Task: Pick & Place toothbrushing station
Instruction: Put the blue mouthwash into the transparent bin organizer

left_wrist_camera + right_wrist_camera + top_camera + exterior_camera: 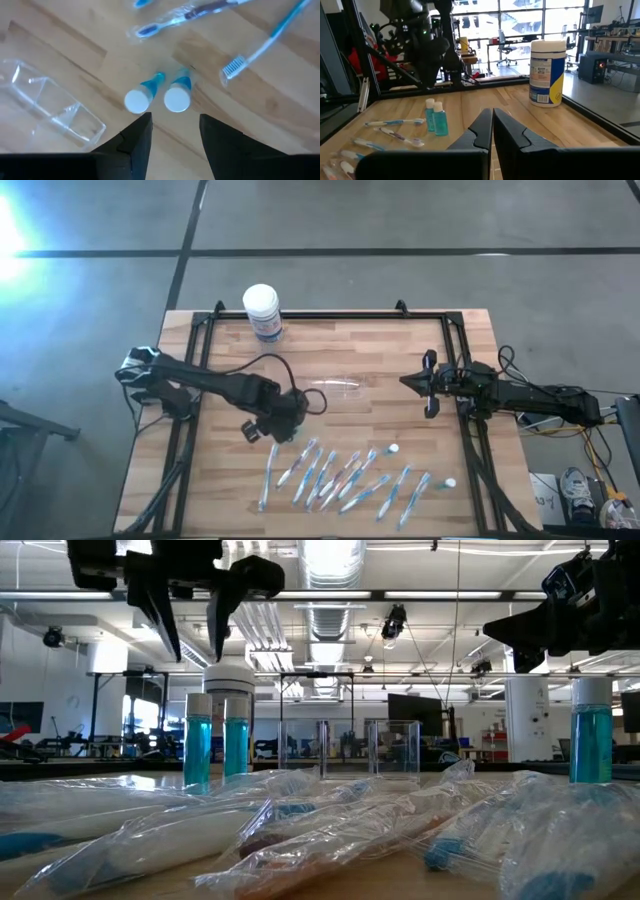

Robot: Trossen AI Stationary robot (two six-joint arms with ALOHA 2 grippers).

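open left fingers [175, 130] above bottles [157, 97]

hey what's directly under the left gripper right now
Two small blue bottles with white caps stand upright side by side on the wooden table, below the open left gripper. The clear toothbrushing station lies beside them.

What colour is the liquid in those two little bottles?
Blue-teal, under white caps; the two small bottles show best in the right wrist view.

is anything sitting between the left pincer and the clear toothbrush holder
Nothing visible stands directly between them. The left pincer hangs open above two small blue bottles, which sit right under it; the toothbrushing station lies beside them on bare wood. The wrapped toothbrushes lie on the other side.
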